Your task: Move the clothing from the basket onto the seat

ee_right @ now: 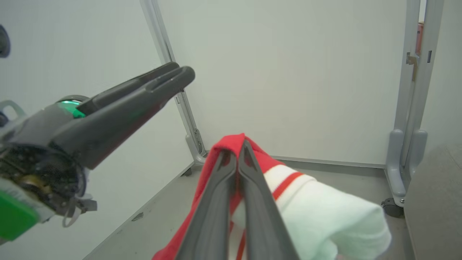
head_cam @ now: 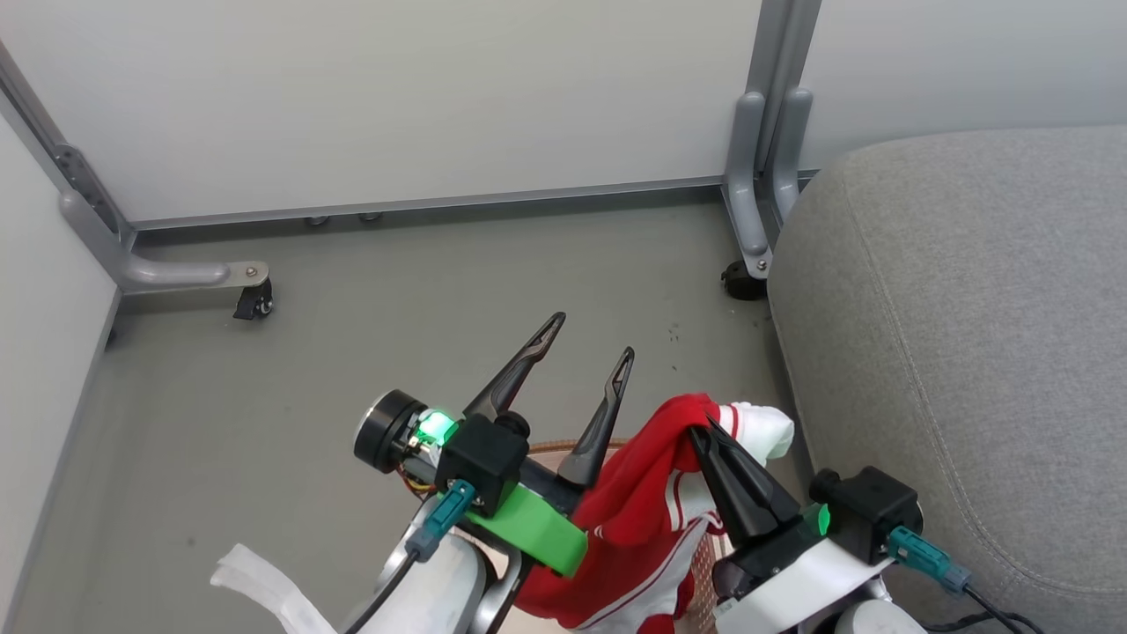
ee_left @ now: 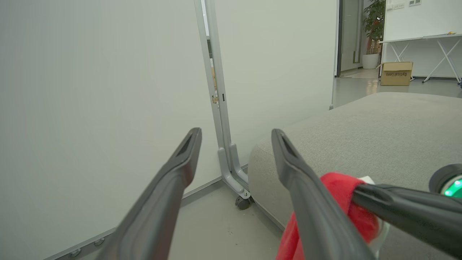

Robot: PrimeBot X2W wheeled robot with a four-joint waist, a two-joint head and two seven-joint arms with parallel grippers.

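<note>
Right gripper: jaws were pinched tight on the red clothing, which hung just beside the seat corner. Left gripper: jaws stood wide apart, empty.

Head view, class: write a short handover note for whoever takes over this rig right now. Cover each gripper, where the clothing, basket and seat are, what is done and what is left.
Right gripper: shut on the red garment.
Left gripper: open, holding nothing, beside the garment.
The garment hangs over the basket, lifted but not on the seat, which lies to the robot's right.
Done: one garment picked up.
Left: carry it over the seat and release it. The basket's inside is hidden, so check for more clothing.
</note>
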